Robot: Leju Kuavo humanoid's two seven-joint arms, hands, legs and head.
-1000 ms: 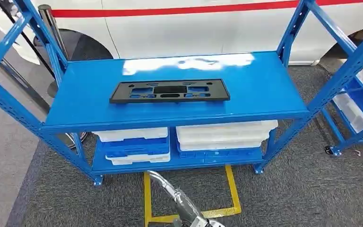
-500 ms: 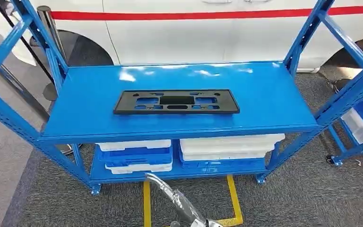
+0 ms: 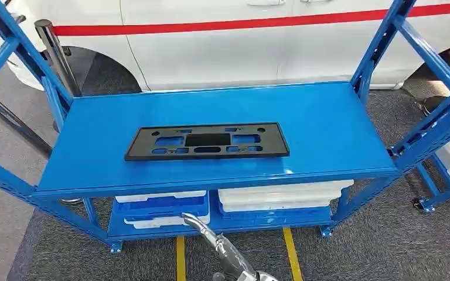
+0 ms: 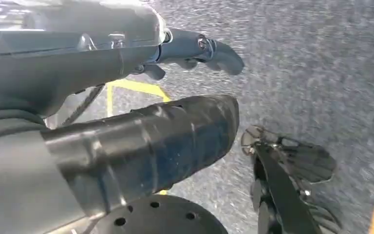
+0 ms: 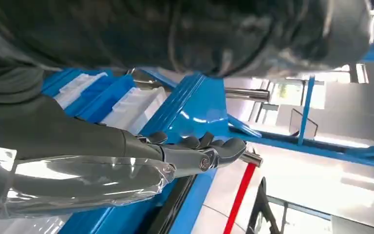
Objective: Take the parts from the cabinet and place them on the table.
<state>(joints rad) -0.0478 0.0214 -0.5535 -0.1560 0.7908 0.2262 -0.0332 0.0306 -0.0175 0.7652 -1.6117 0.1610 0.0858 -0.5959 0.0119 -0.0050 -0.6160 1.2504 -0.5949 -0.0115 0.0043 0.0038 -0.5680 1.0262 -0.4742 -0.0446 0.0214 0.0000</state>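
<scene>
Robot hand (image 5: 195, 151) with empty fingers hovers near flat black slotted plate (image 3: 206, 141).

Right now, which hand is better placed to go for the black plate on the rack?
Right, probably. The right hand is raised at the blue shelf edge, fingers apart and empty, with the black plate close by. The left hand hangs over the grey floor, away from the rack.

Head view looks down on the blue rack (image 3: 211, 117); right wrist view shares it, close up.
</scene>
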